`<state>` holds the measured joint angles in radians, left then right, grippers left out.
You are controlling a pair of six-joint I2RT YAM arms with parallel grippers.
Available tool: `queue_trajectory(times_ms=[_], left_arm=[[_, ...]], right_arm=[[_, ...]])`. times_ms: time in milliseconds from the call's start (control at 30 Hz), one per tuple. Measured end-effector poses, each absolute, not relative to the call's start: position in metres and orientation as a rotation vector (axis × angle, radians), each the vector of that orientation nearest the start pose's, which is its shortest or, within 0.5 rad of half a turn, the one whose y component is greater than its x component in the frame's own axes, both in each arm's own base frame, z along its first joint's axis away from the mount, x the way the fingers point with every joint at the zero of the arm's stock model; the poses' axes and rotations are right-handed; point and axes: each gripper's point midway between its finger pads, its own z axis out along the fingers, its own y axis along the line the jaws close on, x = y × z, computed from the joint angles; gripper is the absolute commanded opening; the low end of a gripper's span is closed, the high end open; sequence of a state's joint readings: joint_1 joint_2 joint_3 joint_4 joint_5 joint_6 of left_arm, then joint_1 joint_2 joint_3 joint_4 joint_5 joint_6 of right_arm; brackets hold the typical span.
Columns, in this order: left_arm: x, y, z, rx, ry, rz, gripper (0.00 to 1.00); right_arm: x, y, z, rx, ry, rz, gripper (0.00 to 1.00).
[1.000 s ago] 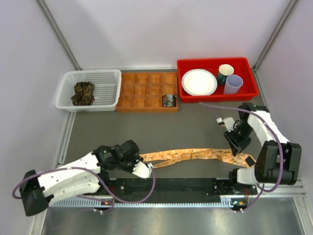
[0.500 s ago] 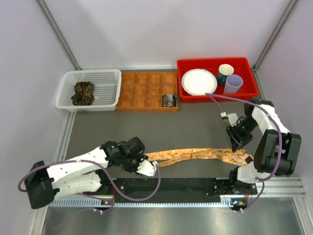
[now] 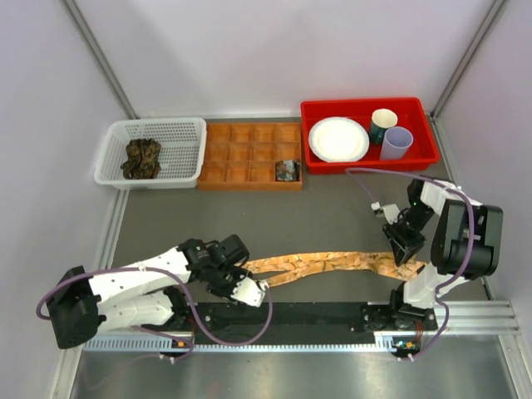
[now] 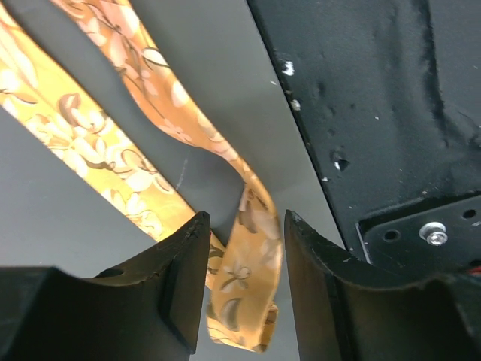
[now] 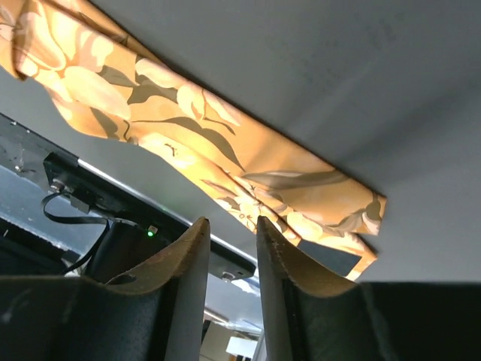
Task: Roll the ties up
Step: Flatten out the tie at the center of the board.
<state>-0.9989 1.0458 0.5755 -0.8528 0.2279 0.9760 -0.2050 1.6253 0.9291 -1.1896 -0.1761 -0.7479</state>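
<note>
At the near edge, left: left gripper (image 3: 252, 287) spread around the folded narrow end of the orange tie (image 3: 332, 262), not pressing it.
Tie axis: flat on the table (image 3: 249, 216), left to right between both arms.
Right end: right gripper (image 3: 405, 248) at the wide tip, jaws almost together; pinching or not, I cannot tell.
Rolling start: left arm seems nearer.
Far: dark tie (image 3: 141, 158) in basket (image 3: 154, 125).

Orange floral tie (image 3: 332, 261), red bin (image 3: 374, 167)

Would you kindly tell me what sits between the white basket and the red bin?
A brown compartment tray fills the stretch between the white basket and the red bin, as the top external view shows.
</note>
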Motion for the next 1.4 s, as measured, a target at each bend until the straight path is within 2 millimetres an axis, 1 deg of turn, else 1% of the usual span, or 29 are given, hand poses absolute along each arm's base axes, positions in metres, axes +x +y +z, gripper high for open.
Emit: queue_trajectory(times_ms=[100,133,167,233,267,300,400,467,533,567,600,667,733,767,800,833,900,967,1000,1033,1067,1167,1200,1267,1300,1367,1400], left_arm=[[0.084,-0.147,0.032,-2.819,-1.789,0.404,0.46],[0.083,-0.147,0.031,-2.812,-1.786,0.412,0.43],[0.081,-0.147,0.03,-2.803,-1.784,0.416,0.34],[0.079,-0.147,0.026,-2.78,-1.781,0.417,0.22],[0.079,-0.147,0.024,-2.769,-1.779,0.414,0.07],[0.079,-0.147,0.022,-2.76,-1.78,0.409,0.01],[0.084,-0.146,0.02,-2.756,-1.811,0.356,0.0],[0.094,-0.147,0.023,-2.753,-1.889,0.282,0.0],[0.107,-0.15,0.031,-2.752,-1.983,0.202,0.0],[0.117,-0.153,0.038,-2.763,-2.052,0.143,0.0],[0.13,-0.16,0.048,-2.783,-2.152,0.08,0.0],[0.151,-0.168,0.066,-2.819,-2.307,-0.022,0.0],[0.17,-0.173,0.083,-2.864,-2.437,-0.139,0.0],[0.177,-0.173,0.088,-2.875,-2.487,-0.195,0.0],[0.181,-0.172,0.089,-2.877,-2.516,-0.242,0.0],[0.185,-0.168,0.086,-2.868,-2.533,-0.299,0.0],[0.184,-0.157,0.072,-2.842,-2.507,-0.371,0.0],[0.178,-0.144,0.057,-2.822,-2.444,-0.405,0.0],[0.174,-0.138,0.049,-2.821,-2.392,-0.408,0.06],[0.17,-0.133,0.043,-2.821,-2.35,-0.404,0.19],[0.167,-0.128,0.038,-2.825,-2.309,-0.4,0.57],[0.151,-0.116,0.028,-2.806,-2.203,-0.332,0.94],[0.147,-0.115,0.029,-2.807,-2.185,-0.304,0.99],[0.141,-0.123,0.041,-2.818,-2.21,-0.196,0.99],[0.141,-0.131,0.05,-2.831,-2.243,-0.146,0.99],[0.143,-0.145,0.071,-2.864,-2.318,-0.074,0.99],[0.145,-0.151,0.08,-2.876,-2.354,-0.043,0.99]], right_arm=[[0.148,-0.029,0.03,-0.843,3.205,0.502,0.3],[0.147,-0.029,0.029,-0.844,3.209,0.503,0.3],[0.147,-0.029,0.029,-0.845,3.212,0.503,0.3],[0.146,-0.03,0.027,-0.848,3.218,0.497,0.29],[0.147,-0.031,0.027,-0.85,3.218,0.49,0.28],[0.148,-0.031,0.026,-0.85,3.216,0.486,0.27],[0.149,-0.033,0.025,-0.852,3.216,0.471,0.22],[0.15,-0.034,0.024,-0.855,3.219,0.464,0.2],[0.15,-0.035,0.023,-0.859,3.223,0.455,0.17],[0.15,-0.036,0.022,-0.86,3.226,0.449,0.17],[0.15,-0.037,0.022,-0.863,3.227,0.443,0.16],[0.151,-0.038,0.021,-0.865,3.225,0.429,0.15],[0.152,-0.039,0.021,-0.868,3.225,0.419,0.15],[0.152,-0.04,0.02,-0.869,3.225,0.416,0.15],[0.152,-0.04,0.02,-0.87,3.226,0.412,0.15],[0.152,-0.04,0.02,-0.871,3.227,0.409,0.15],[0.152,-0.042,0.02,-0.875,3.23,0.4,0.15],[0.152,-0.042,0.021,-0.877,3.233,0.393,0.14],[0.152,-0.043,0.021,-0.878,3.234,0.39,0.14],[0.152,-0.043,0.021,-0.879,3.234,0.389,0.14],[0.152,-0.043,0.021,-0.879,3.234,0.388,0.14],[0.152,-0.043,0.021,-0.879,3.234,0.391,0.14],[0.152,-0.043,0.021,-0.878,3.234,0.393,0.15],[0.152,-0.042,0.021,-0.877,3.232,0.4,0.16],[0.152,-0.041,0.022,-0.876,3.231,0.405,0.21],[0.153,-0.04,0.025,-0.87,3.229,0.424,0.28],[0.154,-0.039,0.028,-0.871,3.223,0.439,0.36]])
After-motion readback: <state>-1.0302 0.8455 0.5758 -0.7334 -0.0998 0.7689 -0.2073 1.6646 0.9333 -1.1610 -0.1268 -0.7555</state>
